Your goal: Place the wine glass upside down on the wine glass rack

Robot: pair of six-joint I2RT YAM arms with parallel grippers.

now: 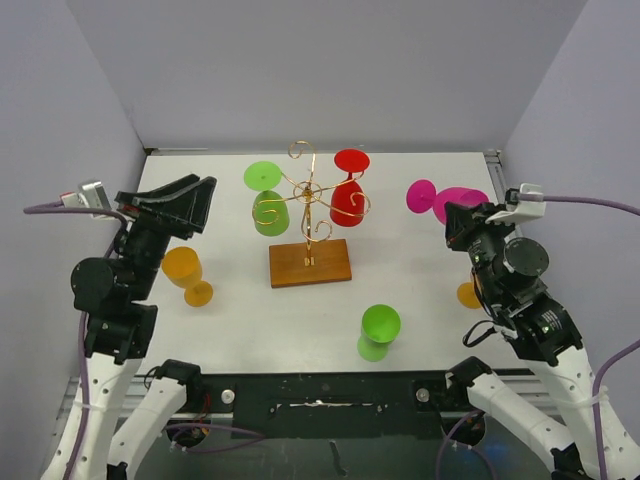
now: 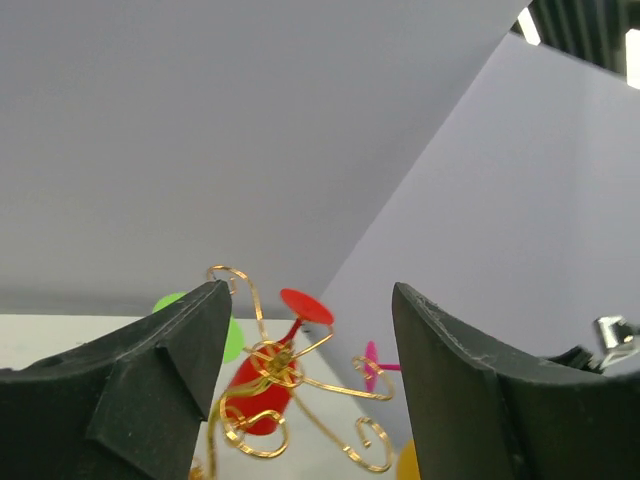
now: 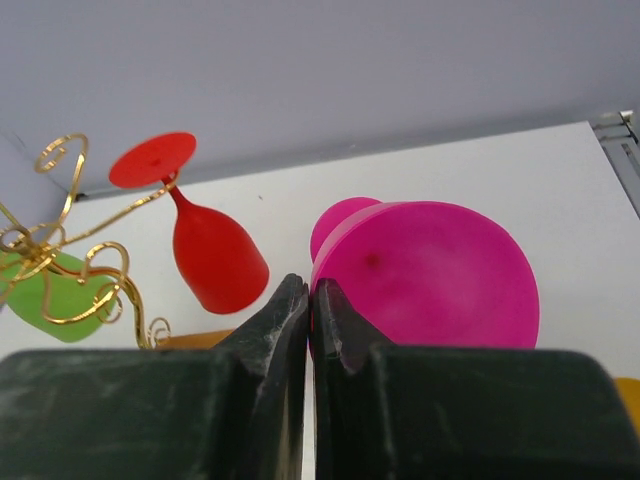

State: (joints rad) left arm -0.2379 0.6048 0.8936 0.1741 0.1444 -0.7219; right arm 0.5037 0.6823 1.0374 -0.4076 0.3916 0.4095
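White table (image 1: 420,290): your left gripper (image 2: 308,295) gapes empty, right gripper (image 3: 310,285) clenched on the tipped pink glass's rim, three o'clock of the rack (image 1: 309,262). Held, it can't roll.

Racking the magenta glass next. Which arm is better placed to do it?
Right. The right gripper holds the magenta glass by its rim, sideways in the air on that arm's side, and its jaws are shut. The left gripper is open but across the wine glass rack from it.
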